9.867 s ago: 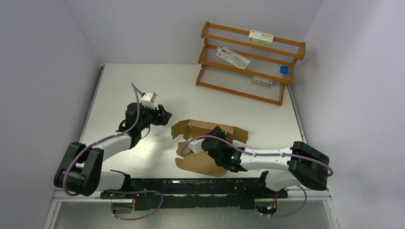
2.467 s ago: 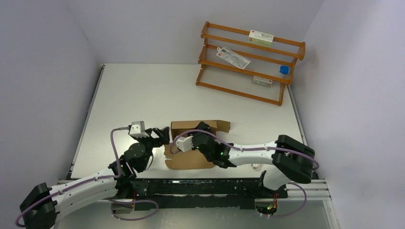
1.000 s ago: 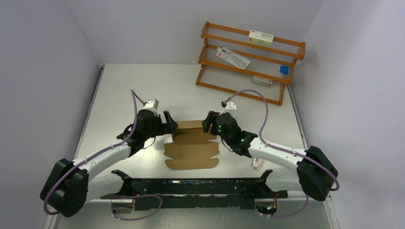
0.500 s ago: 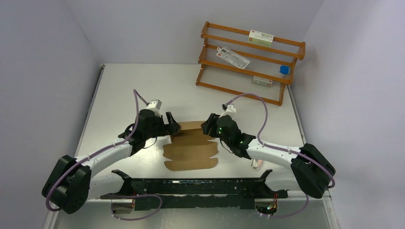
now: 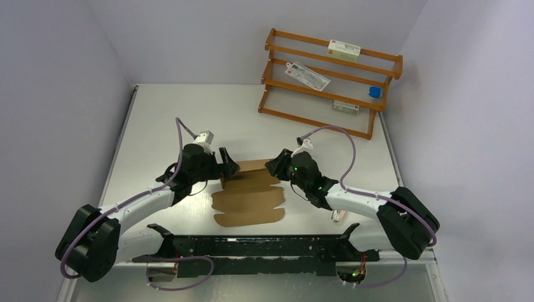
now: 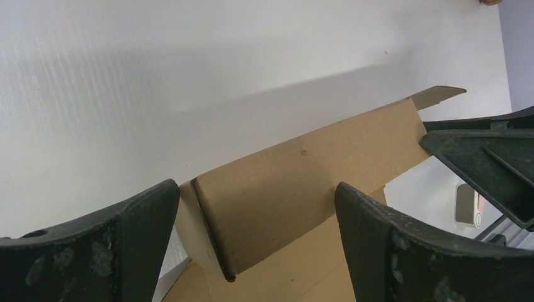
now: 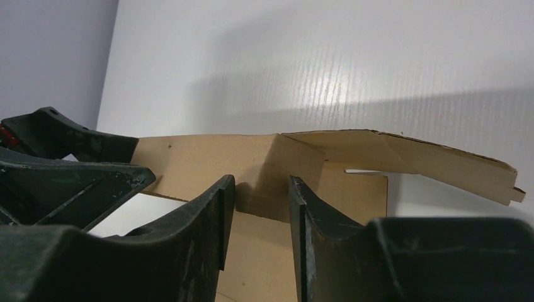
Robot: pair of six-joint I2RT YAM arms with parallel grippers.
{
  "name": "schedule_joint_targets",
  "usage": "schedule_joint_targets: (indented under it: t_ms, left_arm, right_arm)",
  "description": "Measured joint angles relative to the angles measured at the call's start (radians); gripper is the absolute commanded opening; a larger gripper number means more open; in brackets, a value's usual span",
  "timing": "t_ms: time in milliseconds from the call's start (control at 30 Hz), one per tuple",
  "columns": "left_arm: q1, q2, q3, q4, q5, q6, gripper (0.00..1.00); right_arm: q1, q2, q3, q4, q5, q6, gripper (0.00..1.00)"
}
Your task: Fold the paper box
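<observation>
Paper box [image 5: 249, 200] shifted left; left gripper [image 6: 256, 190] wide, right gripper [image 7: 261, 182] narrow.

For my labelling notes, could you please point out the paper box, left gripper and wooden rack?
paper box [image 5: 249, 202], top external view, flat near panel.
left gripper [image 5: 230, 170], top external view, between its fingertips.
wooden rack [image 5: 315, 123], top external view, bottom rail.

Layout, top view: box lower centre, rack upper right.
We log the paper box [image 5: 249, 195] lying on the table [image 5: 164, 113] at lower centre of the frame, its raised flap along the upper edge. The left gripper [image 5: 229, 168] sits at the flap's left end, the right gripper [image 5: 272, 167] at its right end. The rack [image 5: 327, 82] stands at upper right, well apart, with packets [image 5: 344, 49] on its shelves.
</observation>
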Motion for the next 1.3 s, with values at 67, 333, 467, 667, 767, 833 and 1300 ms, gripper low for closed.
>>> schedule_joint_targets:
  t_ms: [67, 333, 467, 667, 767, 833, 1300]
  left_arm:
    - [0.0, 0.0, 0.0, 0.0, 0.0, 0.0, 0.98]
    - [0.003, 0.0, -0.001, 0.004, 0.007, -0.004, 0.98]
    - [0.006, 0.0, -0.002, 0.007, 0.008, -0.008, 0.98]
    - [0.007, 0.0, -0.008, 0.017, 0.008, -0.01, 0.98]
    - [0.008, 0.0, -0.009, 0.022, 0.008, -0.011, 0.98]
    - [0.009, 0.0, -0.012, 0.026, 0.009, -0.011, 0.98]
    - [0.01, -0.032, -0.014, 0.021, -0.003, -0.009, 0.98]
  right_arm:
    - [-0.014, 0.002, -0.01, 0.016, -0.026, 0.013, 0.38]
    - [-0.038, 0.04, -0.014, 0.065, -0.09, 0.05, 0.38]
    - [-0.042, 0.061, -0.014, 0.087, -0.108, 0.068, 0.36]
    - [-0.05, 0.075, -0.016, 0.122, -0.149, 0.103, 0.34]
    - [-0.054, 0.08, -0.02, 0.139, -0.167, 0.116, 0.33]
    - [-0.056, 0.082, -0.021, 0.142, -0.171, 0.121, 0.33]
    - [-0.057, 0.012, -0.019, 0.043, -0.142, 0.021, 0.59]
